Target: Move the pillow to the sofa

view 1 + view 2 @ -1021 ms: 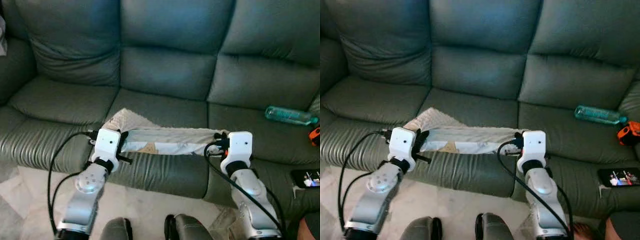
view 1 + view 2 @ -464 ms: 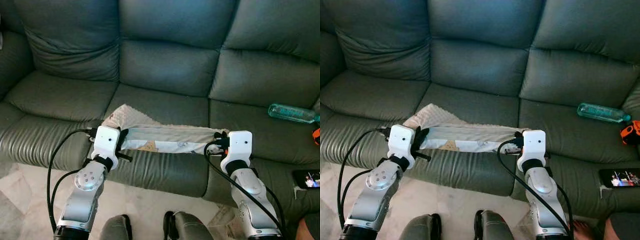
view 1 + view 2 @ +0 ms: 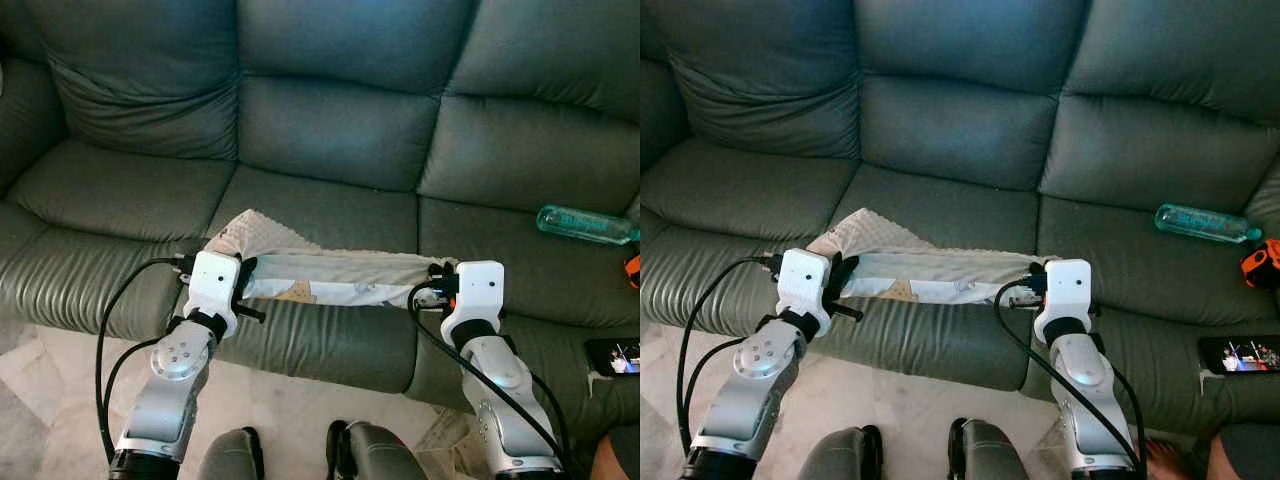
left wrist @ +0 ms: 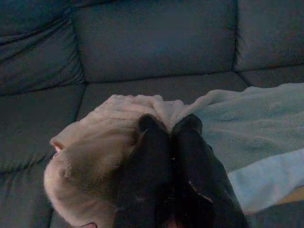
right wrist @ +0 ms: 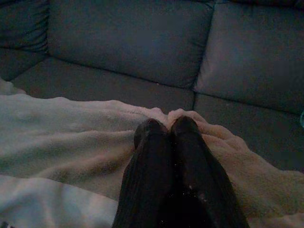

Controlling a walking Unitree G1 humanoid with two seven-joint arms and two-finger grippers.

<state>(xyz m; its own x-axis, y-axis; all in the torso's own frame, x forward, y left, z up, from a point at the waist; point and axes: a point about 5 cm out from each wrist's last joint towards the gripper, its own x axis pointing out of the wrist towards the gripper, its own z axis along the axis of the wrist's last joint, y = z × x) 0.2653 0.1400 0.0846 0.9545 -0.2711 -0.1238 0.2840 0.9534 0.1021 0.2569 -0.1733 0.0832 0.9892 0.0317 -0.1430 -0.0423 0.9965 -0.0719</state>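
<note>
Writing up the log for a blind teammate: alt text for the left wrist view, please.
The left tool, its two black fingers pinched shut, grips a bunched corner of the cream pillow. The rest of the pillow spreads away over the dark green sofa, whose seat and back cushions lie behind.

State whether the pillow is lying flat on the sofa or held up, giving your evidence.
Held up: the pillow stretches between the left gripper and right gripper, both pinching its ends.

Camera tilted slightly; sofa (image 3: 330, 130) sits higher in view. Pillow (image 3: 330, 278) still stretched between both grippers.
</note>
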